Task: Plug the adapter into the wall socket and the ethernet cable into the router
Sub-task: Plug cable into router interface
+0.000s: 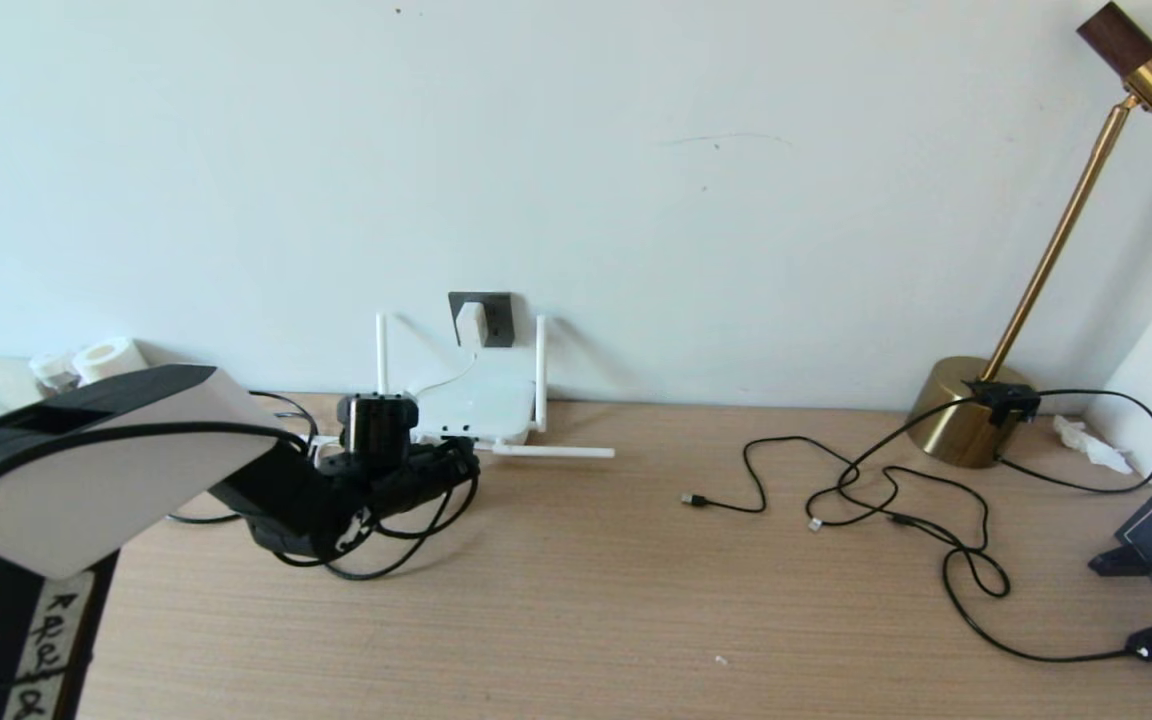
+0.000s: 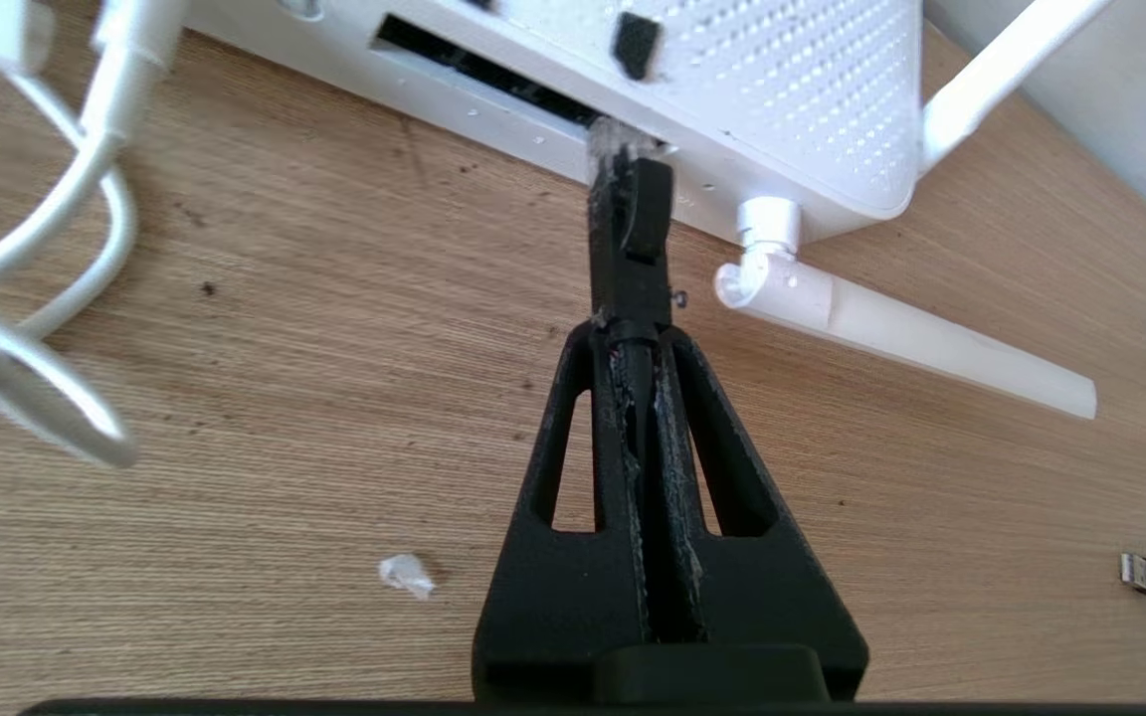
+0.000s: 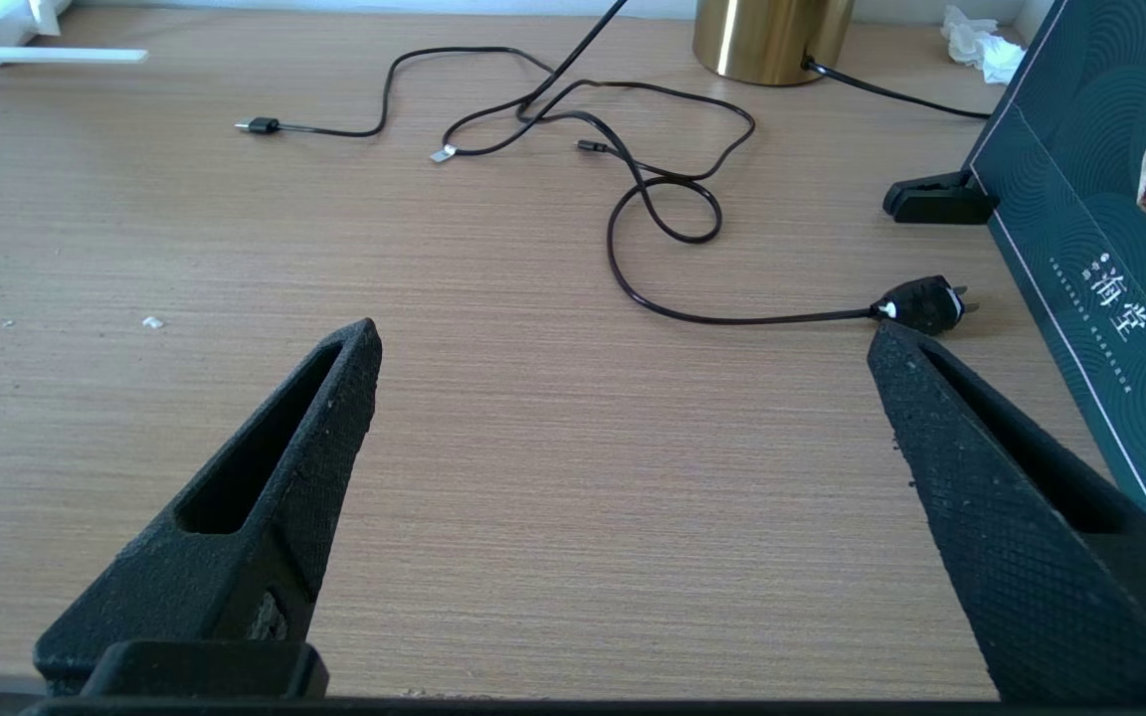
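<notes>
Right end effector [image 3: 623,348] open above table [image 3: 533,477].

White characters "海堂" on the dark green box [image 3: 1110,259].

White router [image 2: 782,89] with a dotted top, white adapter [image 1: 471,323] on dark grey wall socket [image 1: 498,318], black ethernet cable [image 2: 631,249], wood-grain table [image 1: 636,600].

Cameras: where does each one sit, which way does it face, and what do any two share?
Head view: high on the robot, facing the wall socket, adapter, router; left arm shows.
Left wrist view: behind the left gripper, shut on the ethernet cable at the router's ports.
Right wrist view: behind the open right gripper, over the table.
Shared: head and right wrist views show the brass lamp base.
</notes>
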